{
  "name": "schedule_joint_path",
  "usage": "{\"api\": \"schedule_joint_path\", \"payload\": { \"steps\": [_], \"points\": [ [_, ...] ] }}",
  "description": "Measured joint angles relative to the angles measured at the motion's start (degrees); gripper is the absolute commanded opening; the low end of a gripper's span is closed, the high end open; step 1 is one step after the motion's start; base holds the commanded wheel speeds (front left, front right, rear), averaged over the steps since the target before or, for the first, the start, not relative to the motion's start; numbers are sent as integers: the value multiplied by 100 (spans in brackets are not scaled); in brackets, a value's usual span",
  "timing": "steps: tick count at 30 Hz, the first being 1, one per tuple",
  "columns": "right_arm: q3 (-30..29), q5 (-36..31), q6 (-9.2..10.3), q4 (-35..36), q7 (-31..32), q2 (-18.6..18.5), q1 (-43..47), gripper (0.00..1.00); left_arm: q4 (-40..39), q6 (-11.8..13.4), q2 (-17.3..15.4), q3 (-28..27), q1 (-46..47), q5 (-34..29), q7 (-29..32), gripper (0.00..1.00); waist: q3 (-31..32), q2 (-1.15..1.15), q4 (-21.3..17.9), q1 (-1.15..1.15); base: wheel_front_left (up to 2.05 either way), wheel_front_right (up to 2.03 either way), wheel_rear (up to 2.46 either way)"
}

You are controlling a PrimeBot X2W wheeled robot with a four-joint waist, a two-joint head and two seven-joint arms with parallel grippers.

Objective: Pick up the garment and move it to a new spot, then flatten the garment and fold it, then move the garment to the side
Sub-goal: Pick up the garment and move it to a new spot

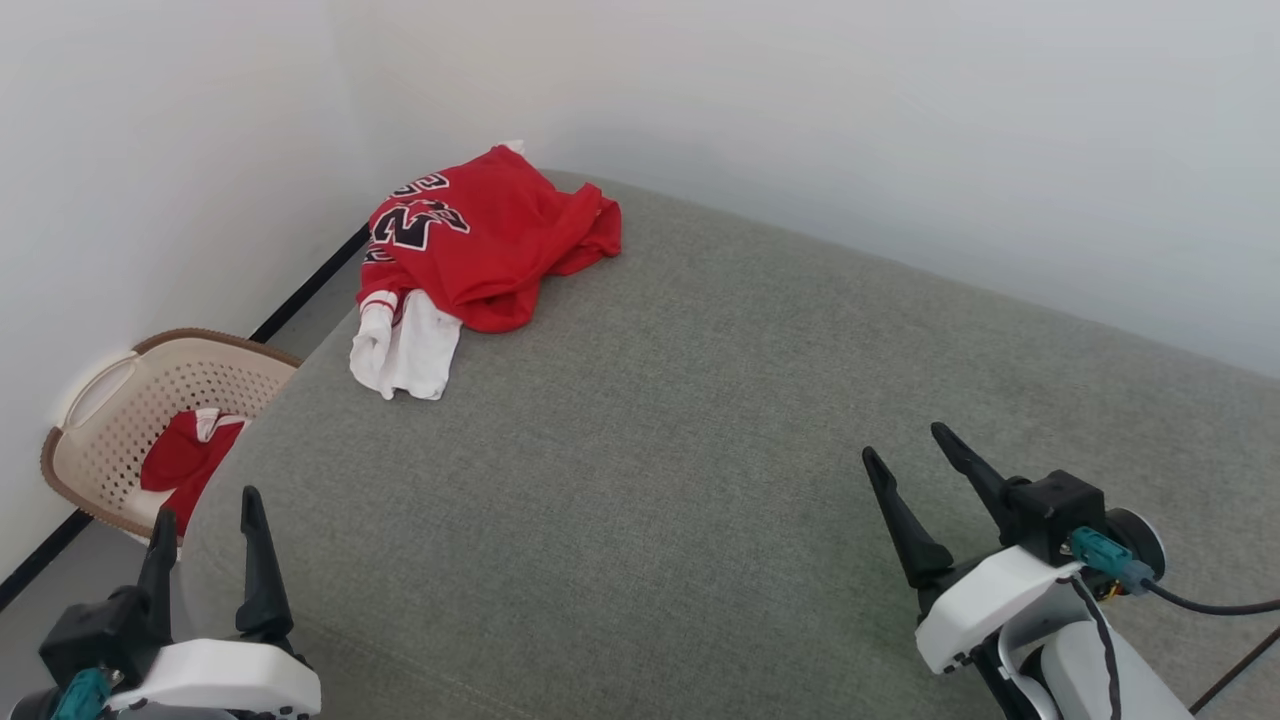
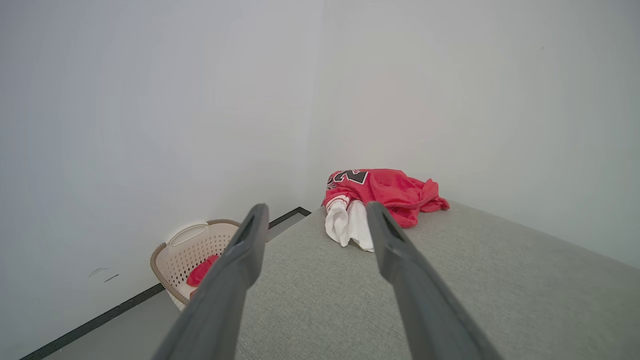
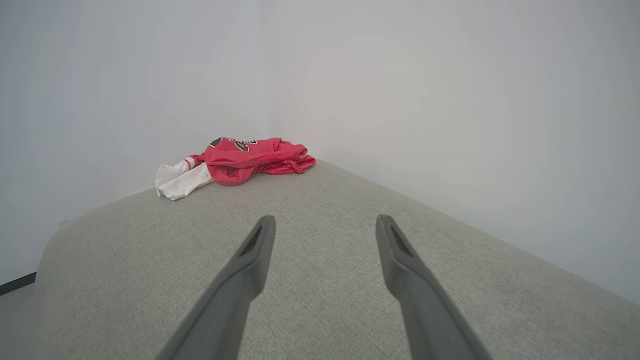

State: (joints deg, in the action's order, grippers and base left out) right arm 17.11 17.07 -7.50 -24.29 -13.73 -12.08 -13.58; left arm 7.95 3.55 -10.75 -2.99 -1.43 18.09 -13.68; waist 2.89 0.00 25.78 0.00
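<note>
The garment (image 1: 480,240), a red jersey with black white-outlined lettering and a white sleeve hanging toward me, lies crumpled at the far left corner of the grey cushioned surface (image 1: 700,450). It also appears in the left wrist view (image 2: 385,192) and the right wrist view (image 3: 240,159), far ahead of both pairs of fingers. My left gripper (image 1: 205,510) stands open at the lower left, near the surface's front left edge. My right gripper (image 1: 908,443) stands open at the lower right, above the surface. Both hold nothing and are far from the garment.
A beige perforated laundry basket (image 1: 110,400) with a brown rim sits on the floor left of the surface, holding another red and white cloth (image 1: 185,455). White walls close in behind and to the left. A black cable (image 1: 1210,605) runs from my right wrist.
</note>
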Motion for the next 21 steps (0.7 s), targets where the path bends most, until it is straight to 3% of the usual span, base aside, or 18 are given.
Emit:
{"api": "schedule_joint_path", "payload": {
  "steps": [8,21],
  "points": [
    [-182,-22,0,44,-23,-71,-103,100,163,-62,9,16,404,216,40,100,-232,0,17,0,0,0,0],
    [-410,-256,0,491,118,-252,-469,100,1278,-521,-282,-11,2085,414,-45,100,-981,0,-298,0,0,0,0]
  ]
}}
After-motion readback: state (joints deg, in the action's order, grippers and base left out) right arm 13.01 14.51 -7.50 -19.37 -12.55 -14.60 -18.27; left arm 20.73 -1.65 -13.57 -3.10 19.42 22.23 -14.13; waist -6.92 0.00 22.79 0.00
